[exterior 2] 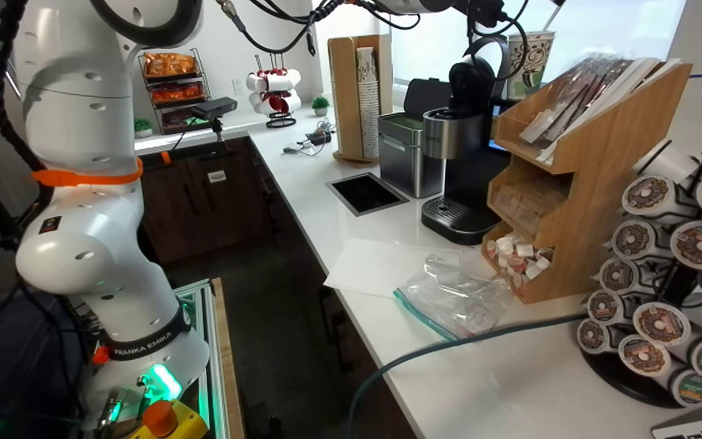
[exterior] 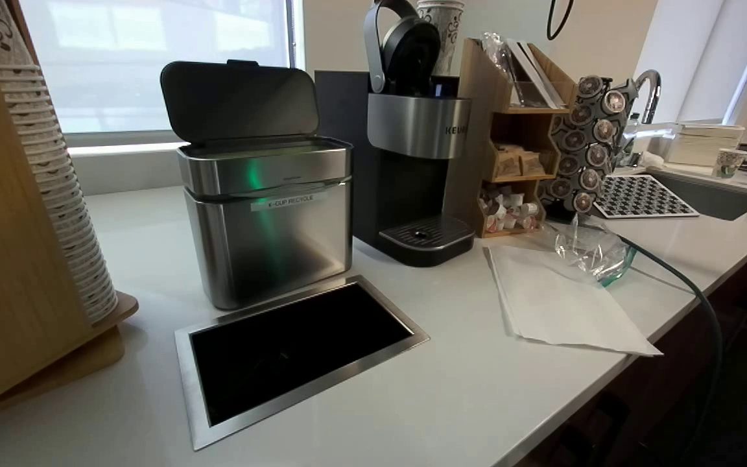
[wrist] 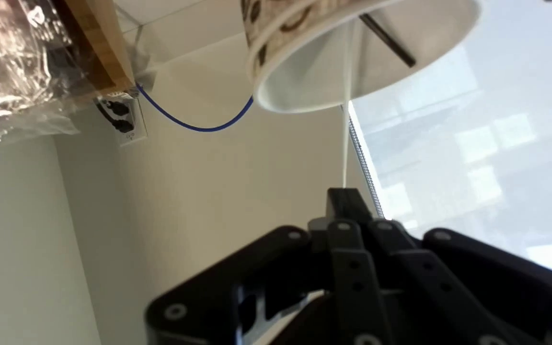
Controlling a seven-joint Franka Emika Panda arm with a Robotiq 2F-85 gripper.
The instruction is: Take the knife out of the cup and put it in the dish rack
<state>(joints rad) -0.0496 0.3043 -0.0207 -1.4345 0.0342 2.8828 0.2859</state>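
A paper cup (exterior 2: 528, 64) with a brown swirl print stands high up by the coffee maker, and its mouth fills the top of the wrist view. Out of this cup (wrist: 300, 67) runs a thin white knife (wrist: 346, 124), seen nearly edge-on, its lower part still inside. My gripper (wrist: 345, 194) is shut on the free end of the knife. A short dark stick (wrist: 388, 40) also leans inside the cup. In an exterior view the knife (exterior 2: 553, 17) rises above the cup's rim, while the gripper is almost wholly cut off there. I cannot make out a dish rack.
The coffee maker (exterior: 422, 130) and a wooden organizer (exterior 2: 625, 152) with plastic-wrapped items crowd the cup. A steel bin (exterior: 276, 227) with a raised lid, a pod carousel (exterior 2: 662, 268) and a checkered board (exterior: 646, 196) by the sink (exterior: 730, 198) share the counter.
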